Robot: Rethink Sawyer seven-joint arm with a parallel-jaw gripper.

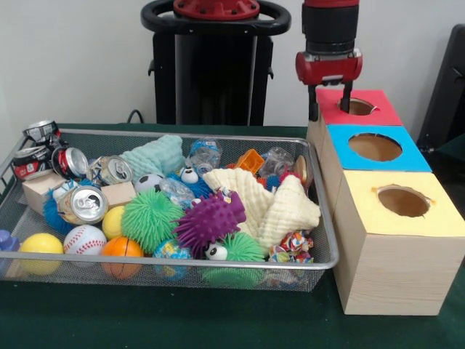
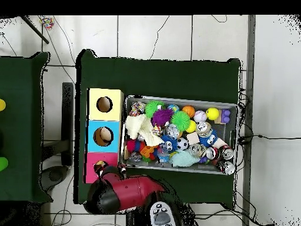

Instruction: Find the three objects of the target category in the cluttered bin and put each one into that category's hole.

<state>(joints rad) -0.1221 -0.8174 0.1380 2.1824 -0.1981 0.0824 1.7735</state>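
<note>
My gripper (image 1: 329, 107) hangs open over the red box (image 1: 378, 102), its fingers straddling the box's near-left corner by the round hole (image 1: 359, 107). Nothing shows between the fingers. The wire bin (image 1: 182, 263) to the left holds crushed cans (image 1: 82, 203), smooth balls (image 1: 85, 239), spiky rubber toys (image 1: 209, 218), cream cloths (image 1: 280, 207), a mint cloth (image 1: 154, 155), wooden blocks (image 1: 41, 187) and crumpled clear bottles (image 1: 204, 154). In the overhead view my red arm (image 2: 126, 191) covers the gripper beside the red box (image 2: 94, 170).
A blue box (image 1: 407, 156) and a yellow box (image 1: 443, 218), each with a round hole on top, stand in a row with the red one, tight against the bin's right side. The green table (image 1: 145, 320) carries it all. Cables lie on the floor (image 2: 264, 138).
</note>
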